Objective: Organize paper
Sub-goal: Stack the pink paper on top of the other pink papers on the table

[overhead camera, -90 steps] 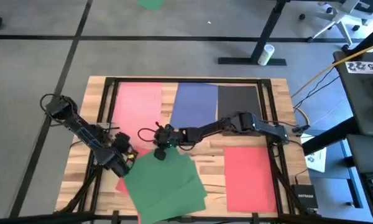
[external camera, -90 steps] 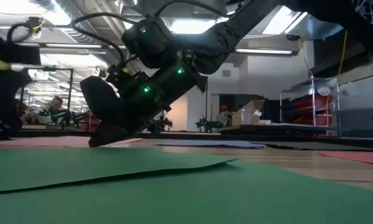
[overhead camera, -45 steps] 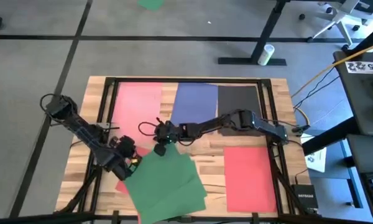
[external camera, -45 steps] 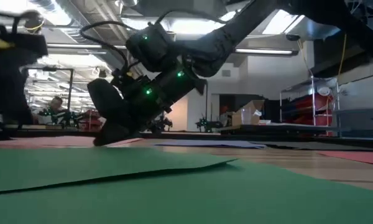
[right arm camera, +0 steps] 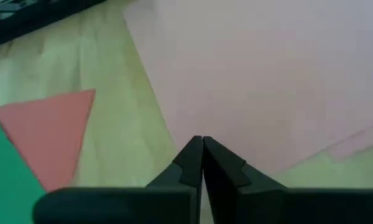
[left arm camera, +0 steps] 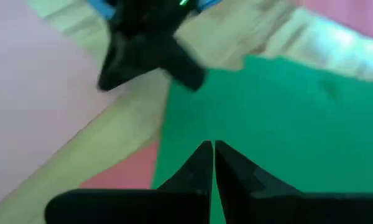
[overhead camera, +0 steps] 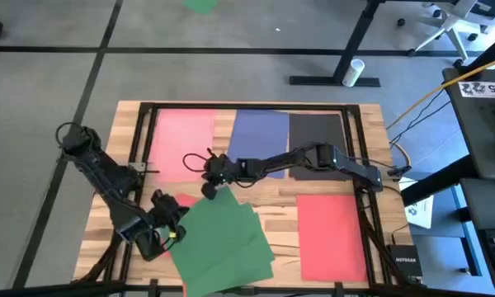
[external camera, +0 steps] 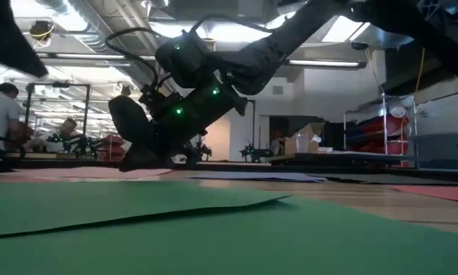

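Right pincer (overhead camera: 208, 188) closed on nothing, tips together, low over bare wood just beside the far corner of the green paper (overhead camera: 223, 243). Left pincer (overhead camera: 167, 235) likewise closed and empty, at the green paper's left edge, over a red sheet (overhead camera: 167, 202) peeking from under it. Green paper itself a skewed stack at the near middle of the table (overhead camera: 280, 219). Beyond the green paper, along the far side: pink sheet (overhead camera: 184, 140), blue sheet (overhead camera: 258, 136), black sheet (overhead camera: 315, 132). Right of the green paper, another red sheet (overhead camera: 332, 235) flat on the wood.
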Controlling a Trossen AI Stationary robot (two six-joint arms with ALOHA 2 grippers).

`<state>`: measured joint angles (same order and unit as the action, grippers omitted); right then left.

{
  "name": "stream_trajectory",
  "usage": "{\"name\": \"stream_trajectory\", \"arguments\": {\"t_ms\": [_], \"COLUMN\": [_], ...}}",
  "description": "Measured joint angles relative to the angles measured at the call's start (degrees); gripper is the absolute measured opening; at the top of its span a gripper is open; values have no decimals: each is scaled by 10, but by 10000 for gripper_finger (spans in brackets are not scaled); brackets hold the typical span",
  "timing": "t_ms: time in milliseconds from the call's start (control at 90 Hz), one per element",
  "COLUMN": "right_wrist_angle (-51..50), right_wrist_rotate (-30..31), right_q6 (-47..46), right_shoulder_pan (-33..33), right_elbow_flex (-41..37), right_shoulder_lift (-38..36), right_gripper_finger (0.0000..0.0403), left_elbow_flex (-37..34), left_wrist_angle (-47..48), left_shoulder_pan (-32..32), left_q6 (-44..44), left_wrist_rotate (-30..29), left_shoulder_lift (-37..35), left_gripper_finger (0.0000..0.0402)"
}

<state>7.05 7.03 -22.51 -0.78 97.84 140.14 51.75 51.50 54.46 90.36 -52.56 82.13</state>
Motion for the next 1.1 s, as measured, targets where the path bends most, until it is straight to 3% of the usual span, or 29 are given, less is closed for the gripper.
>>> {"name": "stream_trajectory", "arguments": {"t_ms": [244,411,589,789,1100], "right_wrist_angle": [2,5,-26,-39,-92], "right_wrist_rotate": [54,-3,-37,-26,22], "right_q6": [-38,25,65,95,148], "right_shoulder_pan": [4,9,12,16,46], "right_elbow_flex": [0,0,1,2,1], "right_shoulder_lift": [0,0,-1,-2,-55], "right_gripper_finger": [0,0,0,0,0], "left_elbow_flex": [14,14,-4,-85,-198], "left_wrist_angle": [0,23,132,104,-14], "left_shoulder_pan": [44,54,10,-64,-152], "left_q6": [-1,12,107,125,81], "left_wrist_rotate": [-49,-49,60,173,210], "left_shoulder_lift": [0,0,0,1,1], "left_gripper_finger": [0,0,0,0,0]}}
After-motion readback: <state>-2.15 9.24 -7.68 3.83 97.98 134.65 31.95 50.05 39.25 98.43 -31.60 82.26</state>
